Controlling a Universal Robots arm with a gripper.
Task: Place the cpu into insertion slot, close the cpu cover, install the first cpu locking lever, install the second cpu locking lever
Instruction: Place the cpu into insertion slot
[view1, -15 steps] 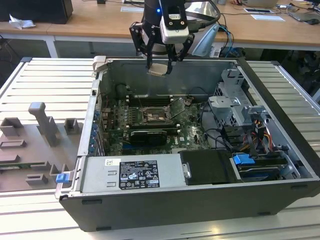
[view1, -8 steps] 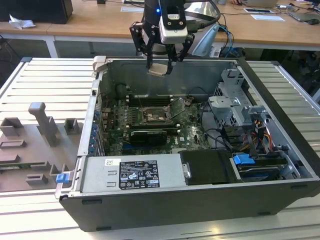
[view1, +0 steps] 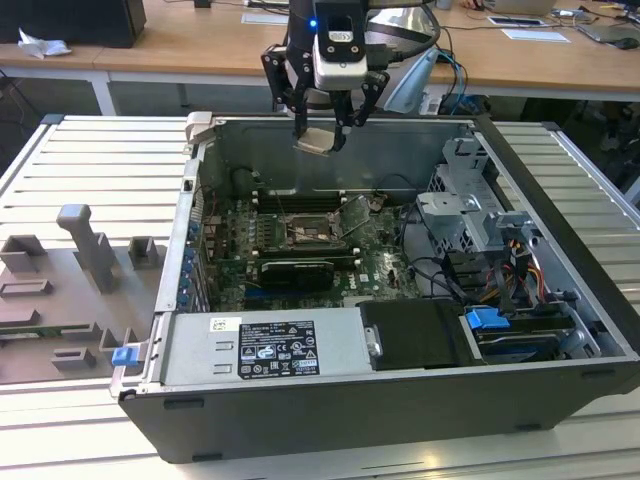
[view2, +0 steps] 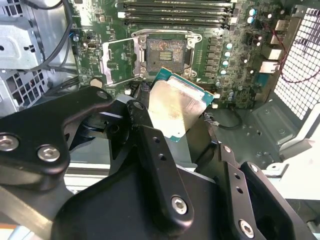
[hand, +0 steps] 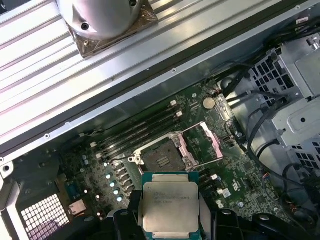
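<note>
The end effector (view1: 322, 128) grips the cpu (hand: 170, 207) above the bare insertion slot (hand: 161, 160), cpu cover (hand: 204, 144) raised

Work table (view1: 70, 150) — a pale metal surface of parallel ribbed slats. An open computer case (view1: 330, 410) lies directly on it with its open face upward, taking up the middle and the exterior view's right. On the exterior view's left, just beside the case, a flat grey fixture plate (view1: 30, 340) rests on the slats and bears several upright grey blocks (view1: 88, 245); a small blue clip (view1: 124, 355) sits at the plate's edge nearest the case. In the first wrist view, a domed silvery base (hand: 102, 17) stands on a brown pad (hand: 85, 47) on the slats — outside the case wall.
</note>
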